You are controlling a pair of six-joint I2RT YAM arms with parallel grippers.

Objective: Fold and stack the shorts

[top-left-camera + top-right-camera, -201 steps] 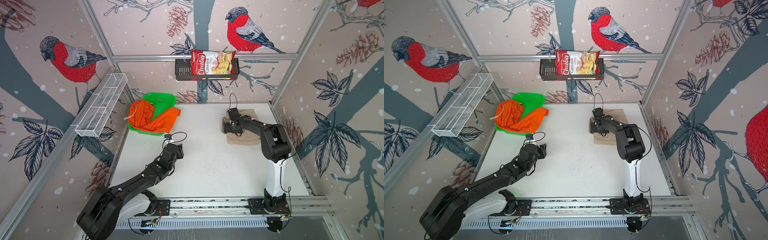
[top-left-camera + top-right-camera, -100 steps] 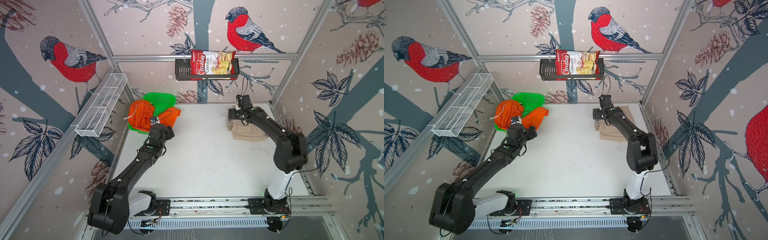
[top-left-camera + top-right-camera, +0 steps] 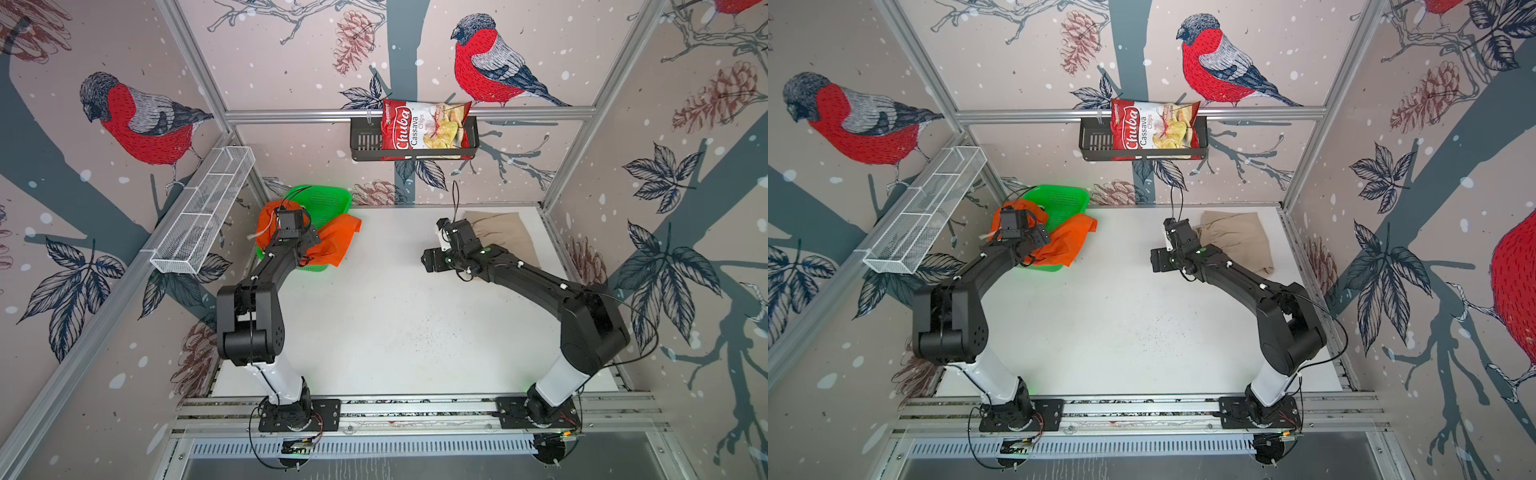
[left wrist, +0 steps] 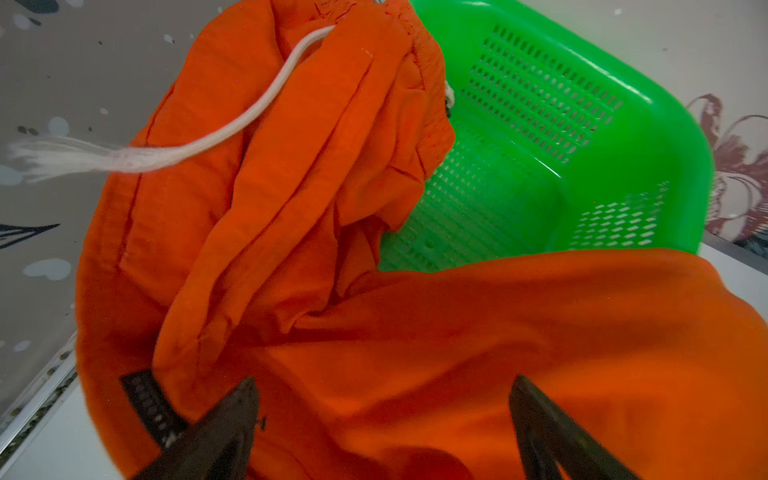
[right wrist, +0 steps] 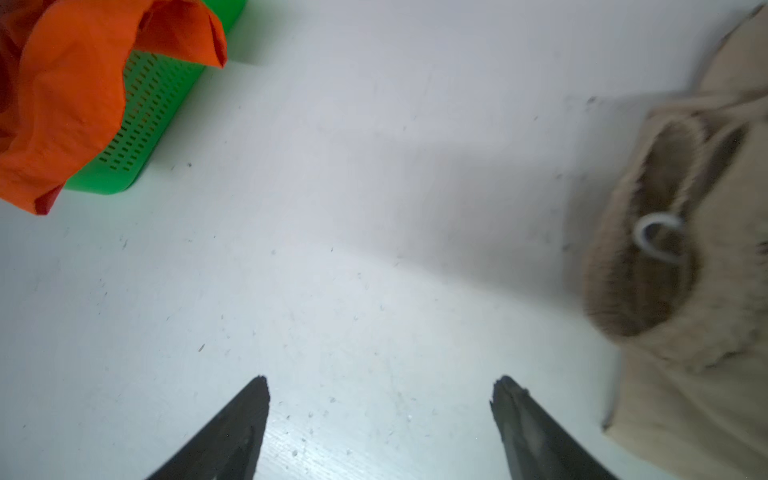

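Where the two arms rise from the rail (image 3: pixel 415 409) at the near edge, the white table (image 3: pixel 395 324) lies bare through its middle. Farther in, the right gripper (image 5: pixel 380 382) hangs over bare table, its jaws spread wide with nothing between them. In both top views it points toward the middle of the table, near the beige shorts (image 3: pixel 505 232). Those shorts lie flat at the far right of the table, partly hidden by the right arm. The right wrist view shows their gathered waist, blurred, with a white loop of cord (image 5: pixel 658 237).

On the far left, the left gripper (image 4: pixel 382 386) is over the orange shorts (image 4: pixel 457 353), its jaws also wide apart and clamped on nothing. Whether the fingertips touch the cloth I cannot tell. The orange shorts lie crumpled, partly in the green basket (image 3: pixel 328 199) and partly spilling over its rim toward the table, with a white drawstring (image 4: pixel 232 129) trailing off their left side. The two pairs lie well apart, not stacked.

Beyond, on the back wall, a black shelf (image 3: pixel 363 143) holds a red bag of cassava chips (image 3: pixel 424 131). A white wire rack (image 3: pixel 203 212) hangs on the left wall.
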